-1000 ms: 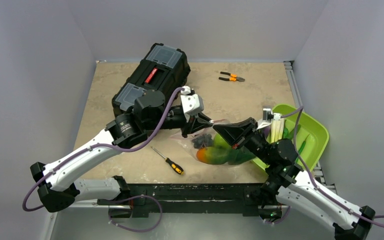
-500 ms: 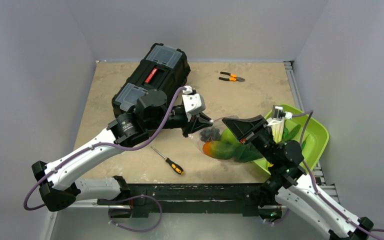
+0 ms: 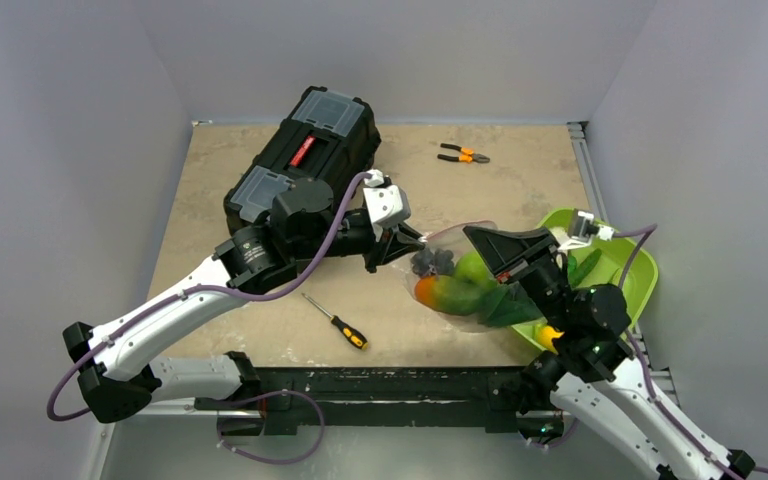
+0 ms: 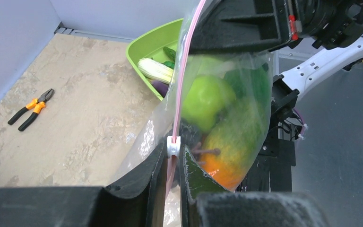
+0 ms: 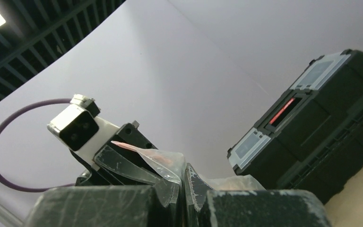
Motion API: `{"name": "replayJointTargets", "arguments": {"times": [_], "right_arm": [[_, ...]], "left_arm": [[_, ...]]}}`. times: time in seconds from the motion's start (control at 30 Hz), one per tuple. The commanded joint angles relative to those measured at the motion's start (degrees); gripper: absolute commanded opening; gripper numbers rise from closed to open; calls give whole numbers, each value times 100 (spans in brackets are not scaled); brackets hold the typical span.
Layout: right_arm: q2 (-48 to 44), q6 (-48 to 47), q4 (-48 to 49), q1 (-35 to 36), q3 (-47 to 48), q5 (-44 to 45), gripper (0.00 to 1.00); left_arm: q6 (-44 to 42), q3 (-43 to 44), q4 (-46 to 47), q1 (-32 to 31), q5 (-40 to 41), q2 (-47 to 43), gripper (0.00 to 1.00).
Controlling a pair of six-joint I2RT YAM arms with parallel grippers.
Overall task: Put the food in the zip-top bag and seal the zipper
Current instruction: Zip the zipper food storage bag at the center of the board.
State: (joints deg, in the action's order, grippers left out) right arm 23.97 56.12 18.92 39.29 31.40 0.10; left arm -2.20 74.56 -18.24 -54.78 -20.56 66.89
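several toy foods are held inside the zip-top bag [image 3: 465,295]: a green apple [image 4: 205,97], an orange-and-green mango [image 4: 227,142] and purple grapes [image 3: 426,262]. the bag is kept up over the middle of the surface [image 3: 480,190], between the toolbox [image 3: 305,160] and the lime-green bowl [image 3: 635,270] at the right edge, in which a corn cob [image 4: 156,71] is lying. the left fingers [image 4: 153,170] are clamped on the pink zipper [image 4: 185,71] at its white slider [image 4: 172,146]; the right fingers [image 5: 198,184] are pinched together on the bag's plastic edge. pliers [image 3: 463,154] are lying well apart at the back.
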Motion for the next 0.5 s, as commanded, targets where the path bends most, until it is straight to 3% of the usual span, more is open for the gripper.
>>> {"name": "replayJointTargets", "arguments": {"times": [0.0, 0.47], "right_arm": [[-322, -302, 229, -71, 622, 722, 0], [-693, -1029, -865, -62, 1554, 1517, 0]], "left_arm": [[-76, 146, -290, 36, 188, -42, 0], [-144, 120, -294, 37, 309, -69, 0]]}}
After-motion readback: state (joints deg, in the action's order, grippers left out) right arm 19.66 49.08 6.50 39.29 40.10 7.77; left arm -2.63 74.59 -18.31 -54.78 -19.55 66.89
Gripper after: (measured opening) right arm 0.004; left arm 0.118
